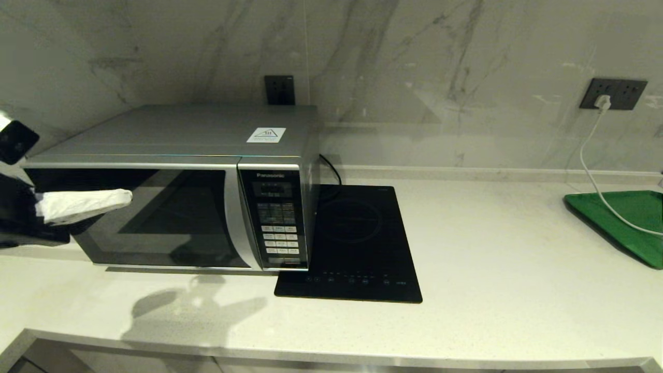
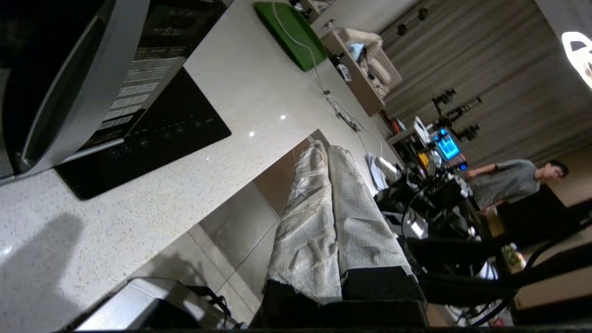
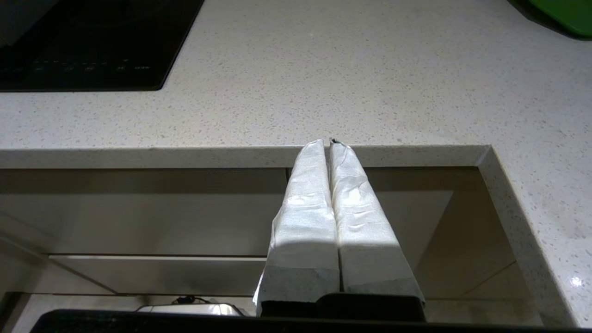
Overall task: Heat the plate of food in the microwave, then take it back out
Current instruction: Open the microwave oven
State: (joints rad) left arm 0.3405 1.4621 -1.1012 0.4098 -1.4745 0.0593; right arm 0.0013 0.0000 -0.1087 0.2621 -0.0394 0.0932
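Observation:
The silver-grey microwave [image 1: 176, 134] stands at the left of the counter with its dark glass door [image 1: 171, 223] closed. It also fills a corner of the left wrist view, where the microwave [image 2: 92, 69] shows its keypad. The plate of food is out of view. My left gripper [image 1: 127, 197] hovers in front of the door's left half, pointing right. Its white-wrapped fingers [image 2: 305, 217] are pressed together with nothing between them. My right gripper [image 3: 329, 141] is shut and empty too, held low just below the counter's front edge [image 3: 231, 157]; it does not show in the head view.
A flat black induction cooktop [image 1: 357, 243] lies right beside the microwave. A green tray [image 1: 627, 223] sits at the far right with a white cable [image 1: 595, 176] running across it from a wall socket [image 1: 614, 93]. The counter's front edge [image 1: 311, 357] is close to me.

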